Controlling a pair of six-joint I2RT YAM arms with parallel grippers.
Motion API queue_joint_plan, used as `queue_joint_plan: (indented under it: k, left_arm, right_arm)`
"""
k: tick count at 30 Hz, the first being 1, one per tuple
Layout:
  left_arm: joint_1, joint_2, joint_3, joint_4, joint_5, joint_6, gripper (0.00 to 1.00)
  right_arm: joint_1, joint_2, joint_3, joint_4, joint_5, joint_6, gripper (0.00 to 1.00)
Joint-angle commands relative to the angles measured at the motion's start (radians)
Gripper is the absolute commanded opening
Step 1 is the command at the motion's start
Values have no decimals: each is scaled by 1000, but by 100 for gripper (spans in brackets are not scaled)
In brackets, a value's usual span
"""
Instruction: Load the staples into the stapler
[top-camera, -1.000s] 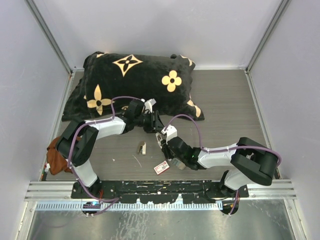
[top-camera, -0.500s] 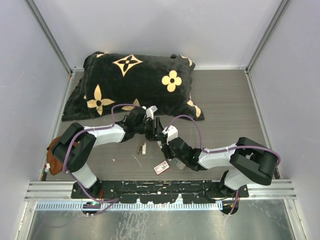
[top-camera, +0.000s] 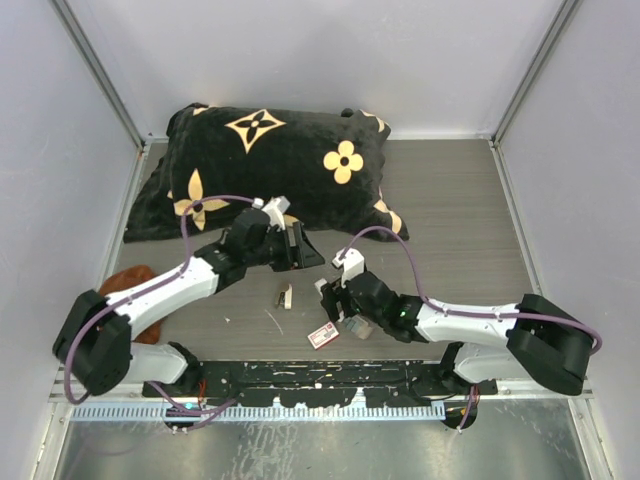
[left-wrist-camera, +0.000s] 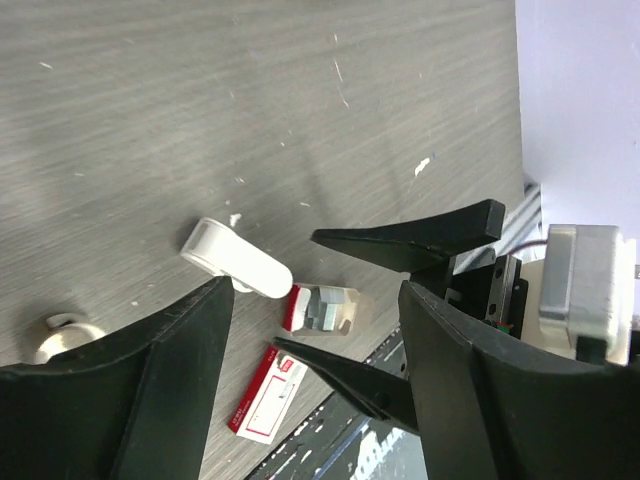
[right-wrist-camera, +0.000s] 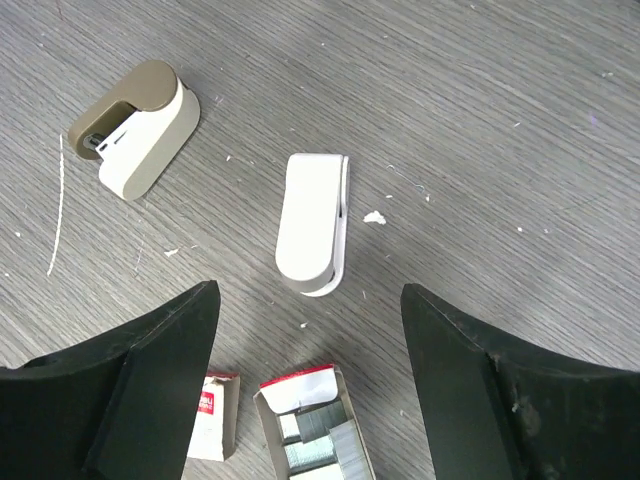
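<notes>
**Near edge, centre.** The red-and-white box (top-camera: 322, 336) lies flat on the table (top-camera: 450, 220), just short of the arm bases. From overhead the right arm covers most of what sits beside it. Both wrist views show this clearly. The tray (right-wrist-camera: 272, 425) is just right of the box, with the silvery-grey staples (right-wrist-camera: 320, 440) lying in it and a red flap at its far end.

**Slightly farther in.** The stapler (right-wrist-camera: 138, 128), tan over white, lies left of centre, apart from the box. The right wrist view also shows a white oblong piece (right-wrist-camera: 315, 222) flat on the table between stapler and tray, touching neither. Overhead, this piece's white end shows just left of the right gripper. The left wrist view shows the piece, tray and box together.

**Right arm.** It runs low from its base at the near right, leftward along the near edge, with the wrist at centre and pointing down. The right gripper (right-wrist-camera: 305, 288) stands wide apart. Its fingers (right-wrist-camera: 140, 390) are on either side above the white piece and grip nothing.

**Left arm.** It reaches diagonally from the near left base toward centre, with the claw turned toward the right one. The left gripper (left-wrist-camera: 314, 288) is apart and empty. Between its fingers (left-wrist-camera: 170, 380), the left wrist view shows the right claw's black tips beyond.

**Left edge.** A brown cloth (top-camera: 122, 283) lies beside the left arm.

**Far left.** A black pillow (top-camera: 260, 165) with gold flowers reaches to the far edge. Its near edge is just beyond the left claw.
</notes>
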Motion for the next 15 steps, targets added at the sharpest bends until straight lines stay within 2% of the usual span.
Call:
queue_joint_plan:
  k: [1,7,15]
  left_arm:
    - [33,-125,-11,-127,-130,50,70]
    - [76,-222,-81,-159,-130,24,74]
    - [112,-279,-153,-138,-85,-15,79]
  right_arm:
    - [-23,-24,85,-125,14,-22,79]
    - [-36,105,177,-155,4,-17,71]
    - [-36,262,252,-131,-27,-31,47]
